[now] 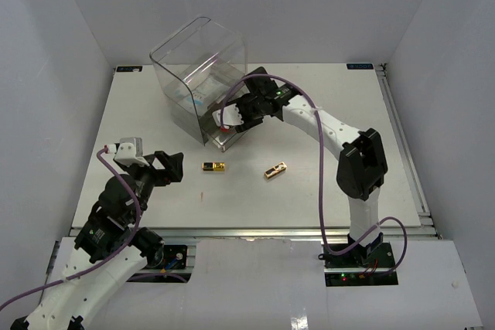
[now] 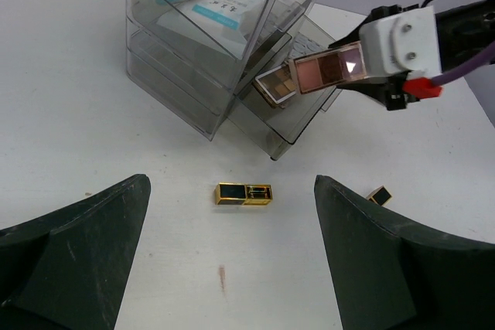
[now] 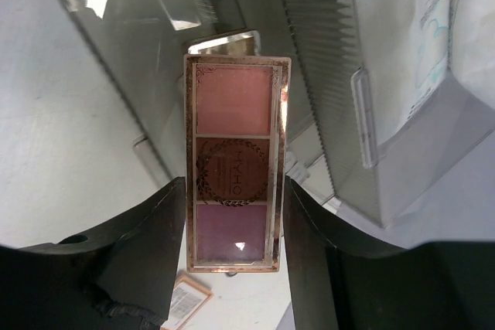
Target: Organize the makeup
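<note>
1. A white tabletop (image 1: 325, 191) fills the floor of a plain white-walled enclosure (image 1: 433, 5). A small reddish smear (image 2: 222, 276) marks the surface between the left gripper's fingers.
2. The left gripper (image 1: 170, 168) hangs well above the table with its fingers spread wide and nothing between them.
3. Just ahead of those fingers, centred on their gap, a small gold-and-black rectangular case (image 2: 244, 193) lies flat. A second gold-and-black case (image 2: 379, 195) lies past the right-hand finger.
4. The right gripper (image 3: 234, 222) clamps a flat pink-and-brown rectangular palette with a gold rim (image 2: 329, 71) by its long edges.
5. The palette's free end reaches over the pulled-out lower drawer (image 2: 286, 125) of a clear acrylic drawer box (image 1: 197, 75).
6. A brown-toned palette (image 2: 277, 83) lies in that drawer, just beyond the held palette's tip; whether the two touch cannot be told.
7. White-and-teal flat packets (image 2: 224, 1) lie in the box's top compartment, beyond the right fingers.
</note>
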{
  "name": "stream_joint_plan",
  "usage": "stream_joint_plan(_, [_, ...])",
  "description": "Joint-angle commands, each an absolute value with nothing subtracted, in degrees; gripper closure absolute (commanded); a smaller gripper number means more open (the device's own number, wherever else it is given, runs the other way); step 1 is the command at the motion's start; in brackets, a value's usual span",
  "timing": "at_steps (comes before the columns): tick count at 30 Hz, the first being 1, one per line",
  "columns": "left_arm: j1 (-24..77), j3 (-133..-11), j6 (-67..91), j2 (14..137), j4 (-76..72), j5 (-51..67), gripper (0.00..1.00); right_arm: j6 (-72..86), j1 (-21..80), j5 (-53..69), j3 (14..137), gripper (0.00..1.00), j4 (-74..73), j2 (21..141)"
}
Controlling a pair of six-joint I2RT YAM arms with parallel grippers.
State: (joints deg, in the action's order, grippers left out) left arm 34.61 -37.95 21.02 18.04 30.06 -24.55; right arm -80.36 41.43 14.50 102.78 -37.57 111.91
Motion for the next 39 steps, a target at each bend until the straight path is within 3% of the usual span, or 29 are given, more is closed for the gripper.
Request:
stream_joint_plan(1, [34.4, -37.9, 21.5, 18.0, 30.8, -25.7, 0.02, -81.0, 43.6, 8.9, 108.9, 0.73, -32.2, 115.0])
stream_joint_plan(15, [34.4, -37.8, 21.4, 18.0, 30.6, -25.3, 0.02, -84.4, 47.0, 8.8, 107.3, 0.59, -30.0, 118.4])
stream_joint_plan(25, [34.4, -37.7, 21.5, 17.6, 30.6, -25.6, 0.02, -84.5, 48.3, 7.6, 105.2, 0.22, -27.9, 118.3])
stream_joint_plan(29, [34.4, -37.8, 21.4, 17.5, 30.6, -25.5, 0.02, -82.9, 48.2, 7.9, 103.2, 0.17, -26.7, 115.3])
stream_joint_plan(34, [34.4, -37.8, 21.4, 17.0, 30.7, -25.5, 0.02, -74.4, 46.2, 12.7, 103.0, 0.14, -26.4, 110.0])
stream_joint_plan(39, [34.4, -37.8, 21.5, 16.4, 30.5, -25.1, 0.02, -52.2, 37.3, 21.0, 104.4, 0.11, -26.3, 106.1])
